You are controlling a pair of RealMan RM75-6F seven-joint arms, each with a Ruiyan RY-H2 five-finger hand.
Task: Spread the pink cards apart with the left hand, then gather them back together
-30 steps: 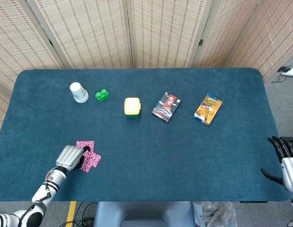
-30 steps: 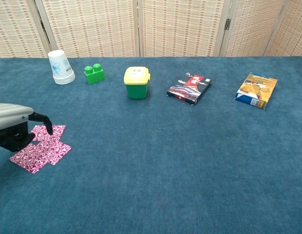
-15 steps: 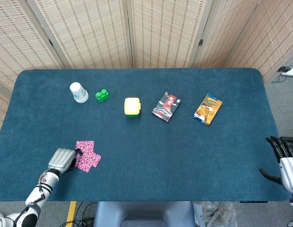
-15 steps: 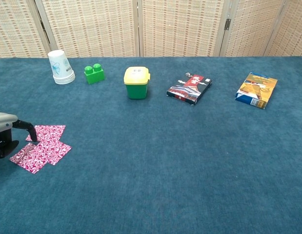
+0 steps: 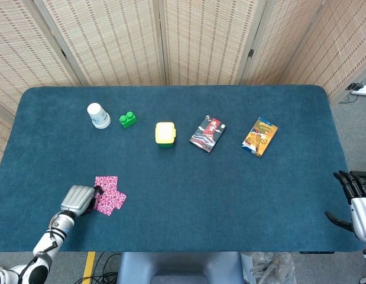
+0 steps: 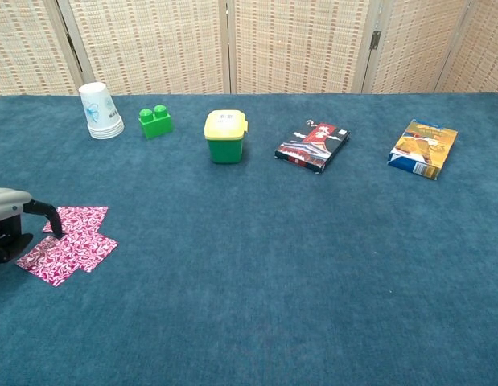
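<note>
The pink patterned cards (image 5: 109, 193) (image 6: 72, 241) lie overlapping in a loose fan near the table's front left. My left hand (image 5: 80, 199) (image 6: 14, 223) sits at their left edge, a curled black fingertip (image 6: 54, 223) touching the nearest card; it grips nothing. My right hand (image 5: 355, 200) hangs off the table's right edge, fingers spread, holding nothing; the chest view does not show it.
Along the far side stand a white paper cup (image 5: 98, 115), a green brick (image 5: 128, 119), a yellow-lidded green tub (image 5: 165, 134), a dark snack packet (image 5: 207, 134) and an orange packet (image 5: 259, 136). The blue table (image 5: 188, 195) ends close behind the left hand.
My left hand slid left off the cards, uncovering them, and has barely moved in the last half second. The cards lie as before. The right hand is unchanged.
</note>
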